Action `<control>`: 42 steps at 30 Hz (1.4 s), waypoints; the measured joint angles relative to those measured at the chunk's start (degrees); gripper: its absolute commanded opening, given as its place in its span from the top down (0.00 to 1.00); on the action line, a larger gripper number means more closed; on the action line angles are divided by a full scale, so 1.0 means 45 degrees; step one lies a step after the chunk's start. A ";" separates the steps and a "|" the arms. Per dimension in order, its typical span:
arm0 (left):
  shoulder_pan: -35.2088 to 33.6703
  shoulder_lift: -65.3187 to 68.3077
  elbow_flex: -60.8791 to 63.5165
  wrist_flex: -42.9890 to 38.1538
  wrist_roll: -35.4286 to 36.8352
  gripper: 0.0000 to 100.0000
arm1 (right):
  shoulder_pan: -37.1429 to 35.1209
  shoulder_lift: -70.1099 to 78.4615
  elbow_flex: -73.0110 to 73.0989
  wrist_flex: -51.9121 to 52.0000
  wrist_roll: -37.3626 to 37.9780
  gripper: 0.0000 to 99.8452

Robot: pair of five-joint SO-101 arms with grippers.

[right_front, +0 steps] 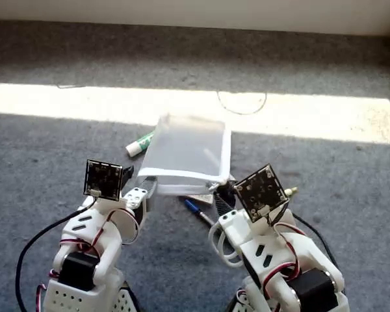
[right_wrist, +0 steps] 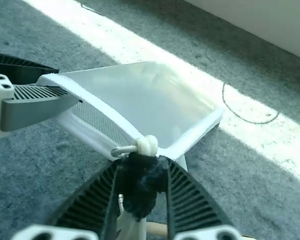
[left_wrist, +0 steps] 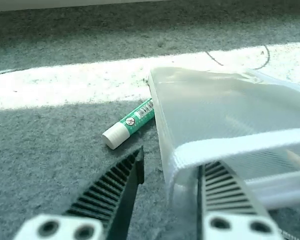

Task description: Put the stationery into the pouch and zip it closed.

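a zip pull (right_wrist: 140, 187) at the pouch (right_wrist: 150, 100) corner is clamped by the right gripper (right_wrist: 141, 172). the rim is touched by the left gripper (right_wrist: 65, 86). the carpet (right_wrist: 45, 165) is crossed by sunlight.

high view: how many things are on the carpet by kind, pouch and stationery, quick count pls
pouch: 1
glue stick: 1
pen: 1
other small items: 2
total: 5
The pen is blue and lies partly under the pouch. More may be hidden beneath it, but I cannot tell.
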 measured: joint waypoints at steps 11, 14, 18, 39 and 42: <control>0.0020 0.0000 0.0000 0.0000 -0.0684 0.96 | -0.0059 0.0000 0.0000 0.0000 0.0000 0.99; 0.0020 0.0000 0.0000 -0.0527 -0.0821 0.99 | -0.0078 -0.0020 0.0000 0.0000 0.0000 0.99; 0.0000 0.0020 -0.0098 -0.0996 -0.0821 0.99 | -0.0078 -0.0020 0.0000 0.0000 0.0000 0.93; -0.1368 0.0020 -0.2051 -0.0781 -0.0840 0.99 | 0.3263 -0.0020 0.1348 -0.2598 -0.1074 0.82; -0.1680 0.0020 -0.2501 -0.0781 -0.0840 0.99 | 0.3321 0.0000 0.2208 -0.3516 -0.1074 0.82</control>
